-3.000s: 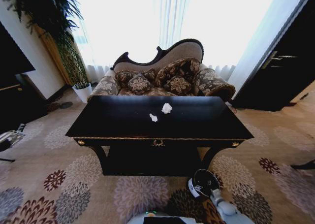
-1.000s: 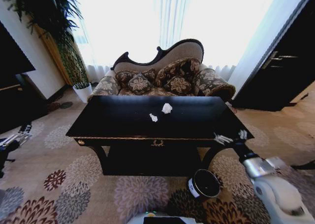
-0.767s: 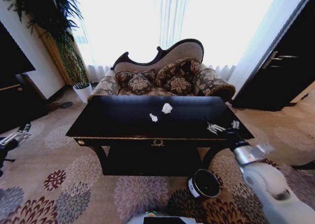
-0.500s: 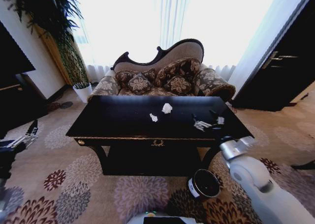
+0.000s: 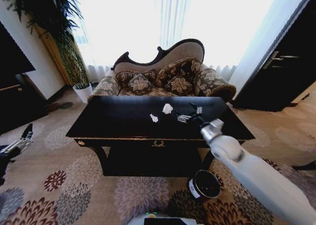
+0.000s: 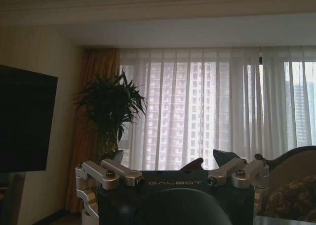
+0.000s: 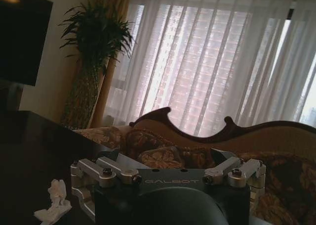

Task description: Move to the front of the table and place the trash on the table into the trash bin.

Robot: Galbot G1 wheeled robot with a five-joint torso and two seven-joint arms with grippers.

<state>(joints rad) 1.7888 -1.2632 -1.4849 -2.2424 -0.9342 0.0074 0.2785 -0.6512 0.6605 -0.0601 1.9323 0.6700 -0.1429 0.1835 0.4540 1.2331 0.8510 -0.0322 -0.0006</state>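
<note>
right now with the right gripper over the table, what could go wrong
The right gripper hovers open over the glossy black table beside two small crumpled white paper wads. Light wads could be nudged away instead of gripped. The small round dark trash bin sits on the floor under the right arm, so a dropped wad may miss it.

Two paper wads lie mid-tabletop, the right gripper just right of them. The bin stands on the floor before the table's right end; a sofa sits behind.
</note>
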